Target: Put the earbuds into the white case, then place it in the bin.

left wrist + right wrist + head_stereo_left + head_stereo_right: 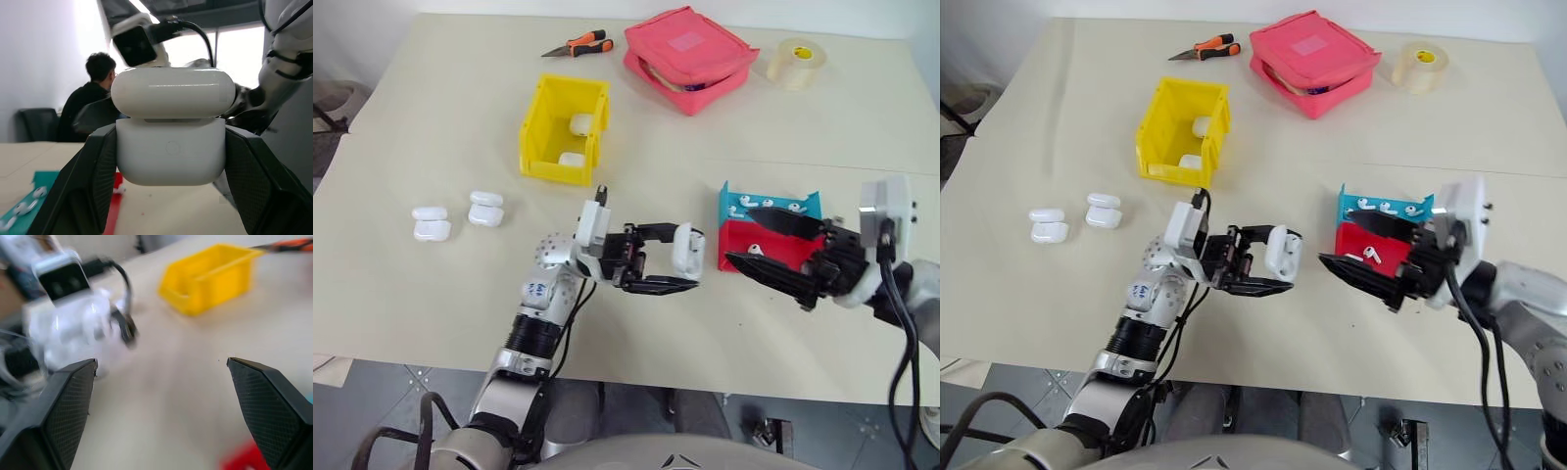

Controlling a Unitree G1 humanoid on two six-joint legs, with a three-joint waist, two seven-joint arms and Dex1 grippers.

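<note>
My left gripper (685, 257) is shut on the white case (688, 245), holding it above the table's middle. In the left wrist view the case (171, 147) sits between both pads with its lid up. Just to the right, my right gripper (740, 235) stands open and empty, its jaws wide over a red tray (788, 247). Small white earbuds (767, 204) lie in the blue tray (736, 208) behind it, and more earbuds rest on the red tray. The yellow bin (536, 137) stands farther back, left of centre, with two white cases inside.
Two more white cases (432, 223) lie at the table's left. Orange-handled pliers (578, 45), a pink pouch (690, 57) and a tape roll (794, 61) sit along the far edge. A seated person (93, 93) appears in the background of the left wrist view.
</note>
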